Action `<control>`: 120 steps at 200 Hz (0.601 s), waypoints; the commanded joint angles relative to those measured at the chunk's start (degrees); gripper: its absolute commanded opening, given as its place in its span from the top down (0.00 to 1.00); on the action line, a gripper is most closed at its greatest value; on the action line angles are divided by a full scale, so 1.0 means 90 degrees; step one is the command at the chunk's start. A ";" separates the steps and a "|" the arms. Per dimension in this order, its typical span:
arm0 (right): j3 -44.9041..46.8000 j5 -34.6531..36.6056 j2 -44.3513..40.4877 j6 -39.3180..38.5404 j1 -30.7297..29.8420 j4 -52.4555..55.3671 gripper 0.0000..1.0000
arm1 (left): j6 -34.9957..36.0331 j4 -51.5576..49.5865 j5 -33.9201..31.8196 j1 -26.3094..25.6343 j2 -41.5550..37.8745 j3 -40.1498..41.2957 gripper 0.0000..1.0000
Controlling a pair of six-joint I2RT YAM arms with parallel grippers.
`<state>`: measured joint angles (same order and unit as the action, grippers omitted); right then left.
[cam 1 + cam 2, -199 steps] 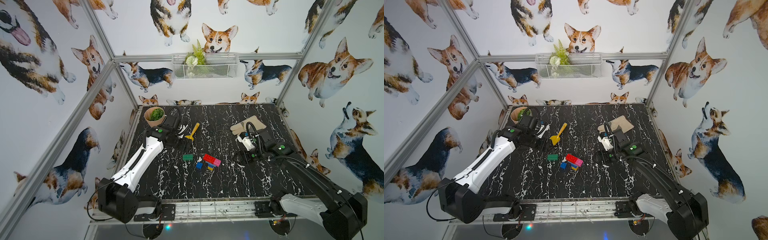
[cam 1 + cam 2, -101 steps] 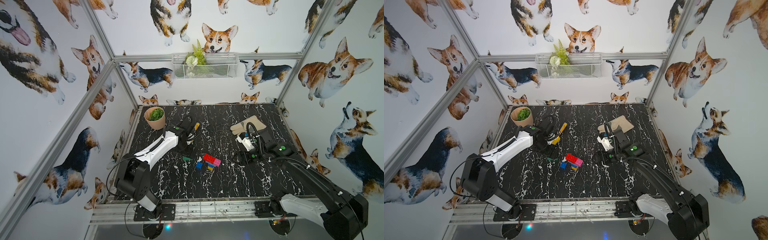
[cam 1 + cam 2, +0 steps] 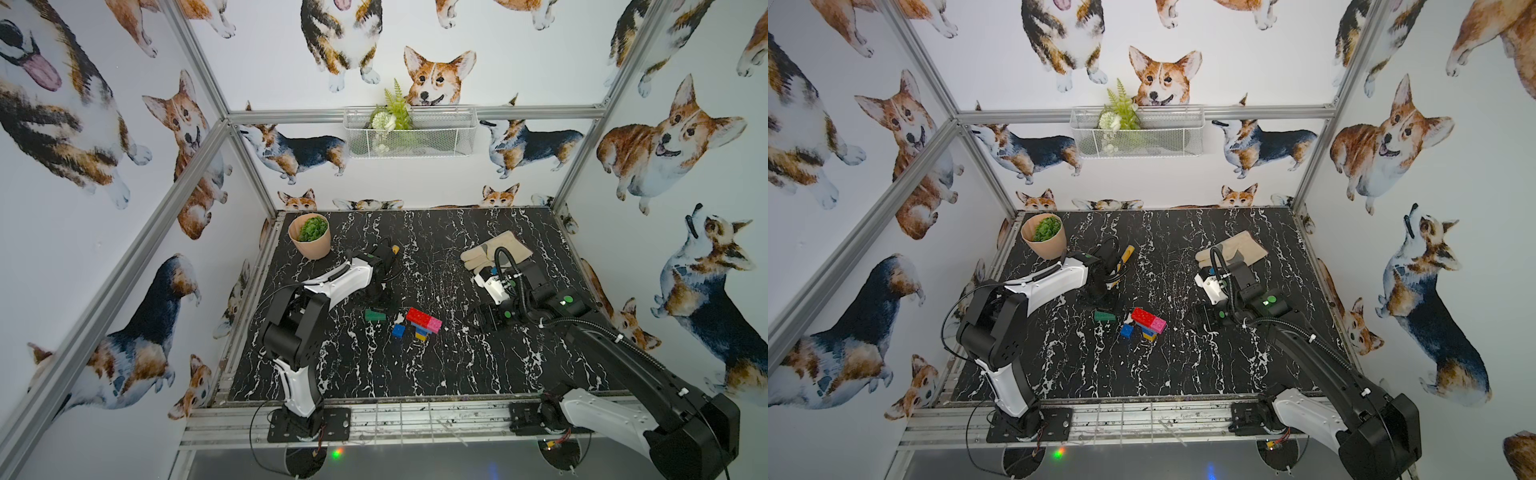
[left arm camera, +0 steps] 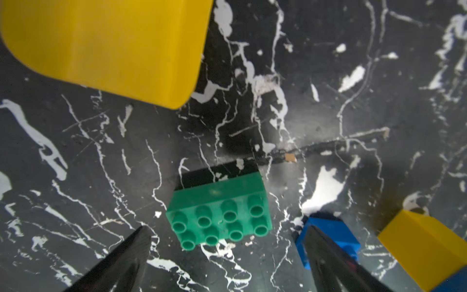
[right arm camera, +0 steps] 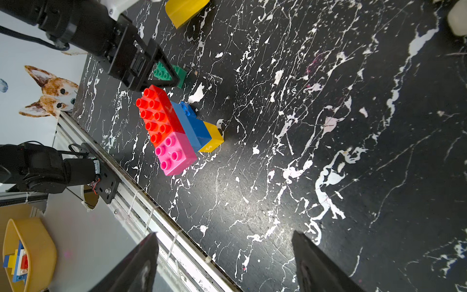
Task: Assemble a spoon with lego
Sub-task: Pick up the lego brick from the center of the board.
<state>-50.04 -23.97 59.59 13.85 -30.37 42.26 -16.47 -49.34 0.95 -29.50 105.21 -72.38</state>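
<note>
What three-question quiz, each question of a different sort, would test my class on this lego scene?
1. True or false: the left gripper grips the green brick.
2. Which brick sits end to end with the red brick, level with it? A pink brick; B green brick; C white brick.
3. Fill the gap: the right gripper is ____ and holds nothing.
Key: 1 false, its jaws stand open on either side of the brick; 2 A; 3 open.
</note>
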 commanded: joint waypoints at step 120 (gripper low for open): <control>0.0091 0.0019 -0.0059 0.0072 0.0000 -0.0145 0.17 | -0.0242 0.0264 -0.0062 0.0074 0.0368 0.0040 0.36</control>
<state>-49.23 -23.97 59.11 13.85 -30.37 42.19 -18.81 -46.28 0.16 -29.04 108.97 -72.44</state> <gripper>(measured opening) 0.831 0.721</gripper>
